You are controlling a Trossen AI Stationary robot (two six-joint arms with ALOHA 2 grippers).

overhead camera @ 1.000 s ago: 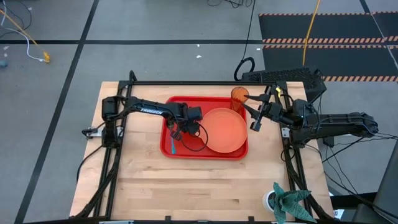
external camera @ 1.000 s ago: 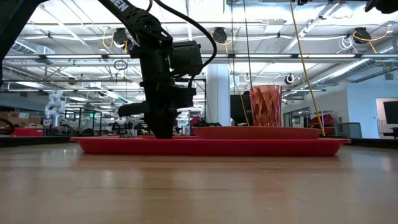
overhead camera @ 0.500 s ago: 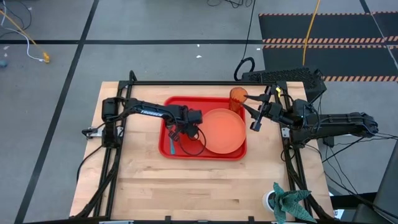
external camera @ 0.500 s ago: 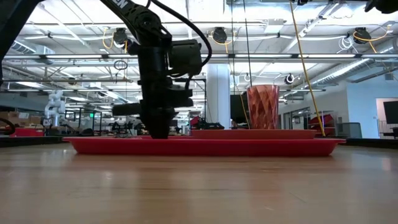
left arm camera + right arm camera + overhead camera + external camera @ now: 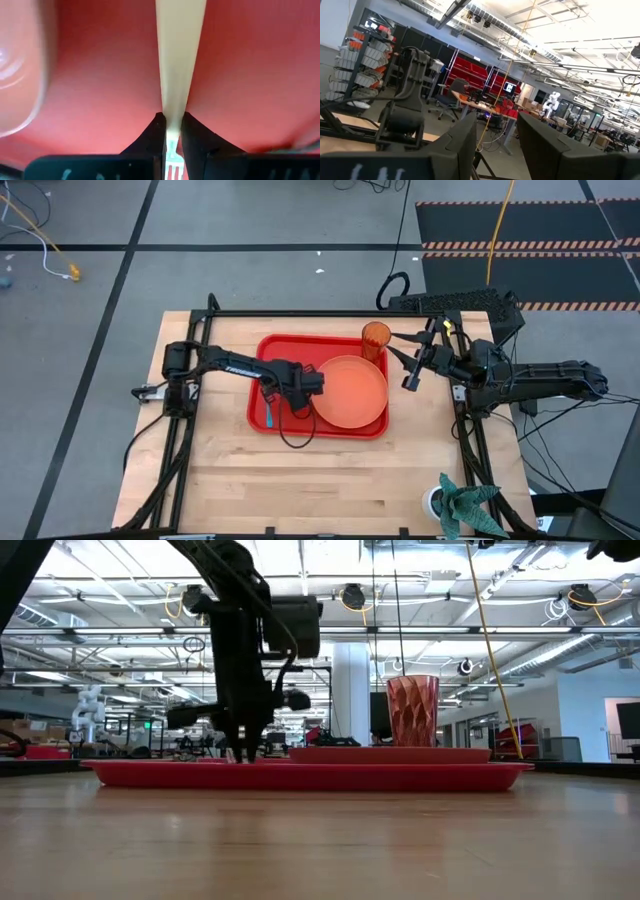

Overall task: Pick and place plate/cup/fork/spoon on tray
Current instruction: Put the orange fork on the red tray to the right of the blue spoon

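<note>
My left gripper (image 5: 170, 131) is pinching the fork (image 5: 176, 65) over the tray (image 5: 262, 350), at nine o'clock from the plate (image 5: 350, 391). My right gripper (image 5: 492, 132) is waiting spread apart.

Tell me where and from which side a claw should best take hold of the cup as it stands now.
Grip the cup across its ribbed side wall, about mid-height, coming in level from the tray's right edge. It stands upright at the tray's far right corner, taller than wide, the plate close beside it. The right claw waits there, open.
</note>
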